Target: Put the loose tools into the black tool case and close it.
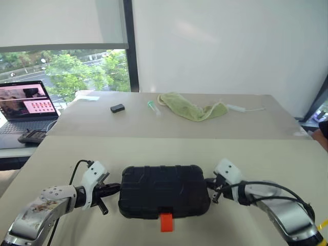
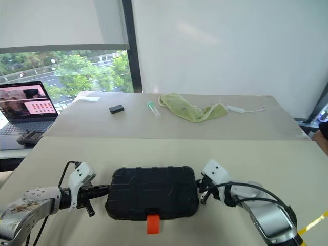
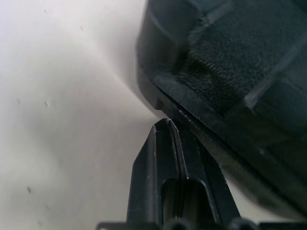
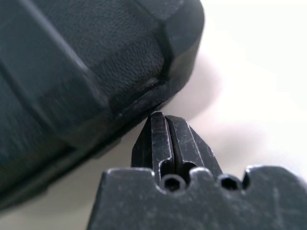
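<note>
The black hard-plastic tool case (image 1: 164, 190) with rounded corners lies flat and closed on the pale worktop, its long side running left to right, near the front edge. Its lid faces up, showing a textured shell with raised moulded ribs. A small orange latch (image 1: 166, 222) sits at the middle of the near long edge, hanging down over the front. In the wrist views the seam between lid and base shows as a thin line along each short end.
</note>
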`<state>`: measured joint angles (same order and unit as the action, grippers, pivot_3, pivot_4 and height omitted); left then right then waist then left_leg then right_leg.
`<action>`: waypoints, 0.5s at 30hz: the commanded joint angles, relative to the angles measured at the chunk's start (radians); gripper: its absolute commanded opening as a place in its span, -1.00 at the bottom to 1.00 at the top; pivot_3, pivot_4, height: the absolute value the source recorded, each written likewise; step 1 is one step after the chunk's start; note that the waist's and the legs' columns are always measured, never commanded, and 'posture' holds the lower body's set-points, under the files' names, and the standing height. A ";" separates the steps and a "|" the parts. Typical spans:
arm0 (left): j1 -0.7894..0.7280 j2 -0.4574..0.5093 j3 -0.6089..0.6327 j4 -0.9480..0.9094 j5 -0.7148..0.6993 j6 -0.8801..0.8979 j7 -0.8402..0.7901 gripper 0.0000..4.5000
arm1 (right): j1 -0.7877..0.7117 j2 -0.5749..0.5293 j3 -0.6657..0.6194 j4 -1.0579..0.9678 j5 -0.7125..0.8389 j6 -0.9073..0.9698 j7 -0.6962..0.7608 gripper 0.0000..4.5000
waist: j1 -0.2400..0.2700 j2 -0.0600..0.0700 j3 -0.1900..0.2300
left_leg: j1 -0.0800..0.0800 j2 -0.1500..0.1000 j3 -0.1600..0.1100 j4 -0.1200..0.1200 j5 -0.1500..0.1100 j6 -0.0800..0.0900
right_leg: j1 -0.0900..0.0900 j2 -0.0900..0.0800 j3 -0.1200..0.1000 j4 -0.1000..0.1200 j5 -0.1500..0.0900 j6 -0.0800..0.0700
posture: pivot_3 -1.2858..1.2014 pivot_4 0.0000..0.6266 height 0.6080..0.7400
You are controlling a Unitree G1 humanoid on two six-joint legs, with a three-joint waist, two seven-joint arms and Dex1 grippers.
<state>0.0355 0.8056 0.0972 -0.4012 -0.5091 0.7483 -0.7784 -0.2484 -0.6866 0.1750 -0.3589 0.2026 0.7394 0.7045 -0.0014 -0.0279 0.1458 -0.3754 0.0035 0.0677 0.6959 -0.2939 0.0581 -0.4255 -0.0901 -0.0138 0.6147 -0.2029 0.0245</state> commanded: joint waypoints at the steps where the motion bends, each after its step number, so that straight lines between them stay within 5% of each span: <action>1: -0.010 -0.094 -0.007 -0.099 -0.059 0.058 0.081 -0.97 | -0.208 0.069 0.106 0.202 -0.079 -0.155 0.051 -1.00 | -0.002 0.001 0.000 | 0.000 -0.001 0.000 0.000 0.000 0.000 | 0.000 0.000 0.000 0.000 0.000 0.000 | 0.03 -0.52 1.00; 5: -0.031 -0.184 0.100 -0.026 -0.035 0.041 0.181 -0.97 | -0.280 0.055 0.126 0.390 -0.162 -0.275 0.085 -1.00 | 0.010 0.000 0.000 | 0.000 -0.002 -0.002 0.000 0.000 0.000 | 0.002 -0.001 -0.001 -0.001 0.001 0.001 | 0.03 -0.52 1.00; 9: -0.138 -0.227 0.248 0.025 -0.147 0.030 0.183 -0.97 | -0.254 -0.014 0.051 0.369 -0.163 -0.274 0.108 -1.00 | 0.018 -0.001 0.000 | -0.001 -0.003 -0.004 0.001 0.001 0.000 | 0.002 -0.003 -0.003 0.000 0.001 0.001 | 0.03 -0.52 1.00; 15: -0.339 -0.125 0.092 0.010 -0.279 0.119 -0.062 -0.97 | 0.012 -0.066 -0.224 -0.017 0.045 -0.047 0.112 -1.00 | 0.023 0.001 -0.001 | -0.011 -0.005 -0.008 0.002 0.006 -0.008 | -0.002 -0.005 -0.007 -0.001 0.002 0.001 | 0.03 -0.52 1.00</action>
<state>-0.2765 0.6725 0.2618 -0.3761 -0.7547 0.8486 -0.7652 -0.2741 -0.7418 0.0465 -0.2228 0.1723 0.6300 0.8166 0.0211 -0.0267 0.1449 -0.3861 -0.0010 0.0603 0.6978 -0.2881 0.0506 -0.4271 -0.0944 -0.0206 0.6131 -0.2010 0.0261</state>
